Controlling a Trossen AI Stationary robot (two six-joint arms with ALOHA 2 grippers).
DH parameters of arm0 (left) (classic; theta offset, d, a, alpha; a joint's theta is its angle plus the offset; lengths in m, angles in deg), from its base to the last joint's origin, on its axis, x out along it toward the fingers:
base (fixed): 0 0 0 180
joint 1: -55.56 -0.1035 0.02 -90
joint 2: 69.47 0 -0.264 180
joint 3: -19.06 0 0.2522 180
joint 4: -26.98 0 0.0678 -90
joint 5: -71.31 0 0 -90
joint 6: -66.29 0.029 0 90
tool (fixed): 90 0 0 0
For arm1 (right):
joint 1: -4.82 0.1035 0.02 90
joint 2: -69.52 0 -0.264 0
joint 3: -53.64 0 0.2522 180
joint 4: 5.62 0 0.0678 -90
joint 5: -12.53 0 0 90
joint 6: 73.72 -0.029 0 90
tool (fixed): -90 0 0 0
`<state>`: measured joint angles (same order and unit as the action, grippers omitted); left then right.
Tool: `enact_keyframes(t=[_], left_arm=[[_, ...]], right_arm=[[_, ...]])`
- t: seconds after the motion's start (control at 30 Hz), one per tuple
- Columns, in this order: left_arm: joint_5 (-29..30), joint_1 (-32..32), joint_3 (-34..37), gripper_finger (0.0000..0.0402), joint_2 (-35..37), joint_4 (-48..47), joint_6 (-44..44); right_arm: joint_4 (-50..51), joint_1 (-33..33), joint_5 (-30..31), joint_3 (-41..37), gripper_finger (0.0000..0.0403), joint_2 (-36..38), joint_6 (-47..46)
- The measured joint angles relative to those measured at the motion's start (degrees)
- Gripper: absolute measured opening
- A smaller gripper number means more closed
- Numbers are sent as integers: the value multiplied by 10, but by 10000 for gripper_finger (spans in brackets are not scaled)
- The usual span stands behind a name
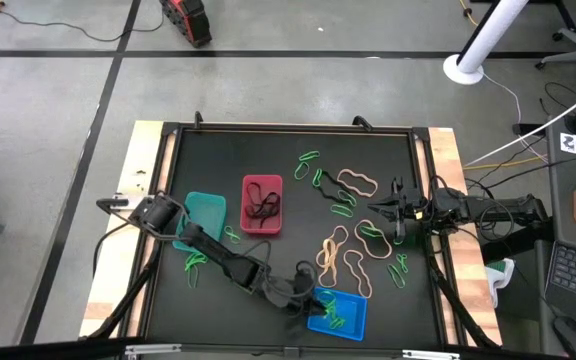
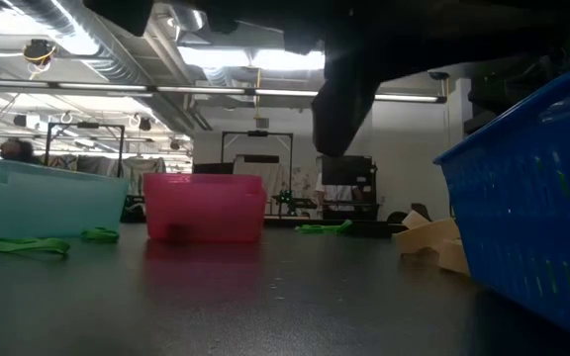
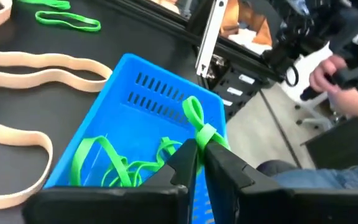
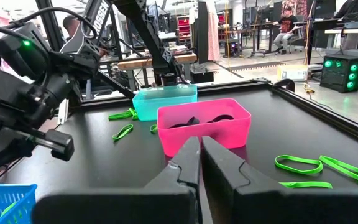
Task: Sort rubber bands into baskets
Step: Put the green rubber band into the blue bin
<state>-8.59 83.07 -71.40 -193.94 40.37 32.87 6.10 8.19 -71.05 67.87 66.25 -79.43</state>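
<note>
The left gripper [image 3: 199, 148] hangs over the blue basket [image 3: 124, 99], its fingers pressed together on a green band [image 3: 197, 121] that loops out past the tips above the basket's inside. More green bands [image 3: 114, 163] already lie in the basket. The main risk is at release: the band is light and springy, so it may cling to a finger as the jaws part, or flick out over the near wall onto the mat. It sits close to that wall, though the angle makes it hard to say how close.

Just beyond the basket, tan bands [image 1: 343, 262] lie scattered on the mat; a low sweep of the arm on its way out could drag them.

Farther off, the right gripper [image 1: 388, 209] waits at the right side of the table, fingers pressed together and holding nothing, among loose green and tan bands. The red basket [image 1: 262, 204] holds black bands, with the teal basket [image 1: 206, 212] beside it; stray green bands [image 1: 195, 264] near the teal one are not yet sorted.
</note>
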Motion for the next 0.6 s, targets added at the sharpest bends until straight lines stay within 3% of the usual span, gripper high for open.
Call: enact_keyframes(t=[0.47,0.6], left_arm=[[9,-12,0,128,-1,-16,34],[-27,-18,0,136,17,-63,41]], right_arm=[[0,0,0,0,19,0,0],[0,0,0,0,19,0,0]])
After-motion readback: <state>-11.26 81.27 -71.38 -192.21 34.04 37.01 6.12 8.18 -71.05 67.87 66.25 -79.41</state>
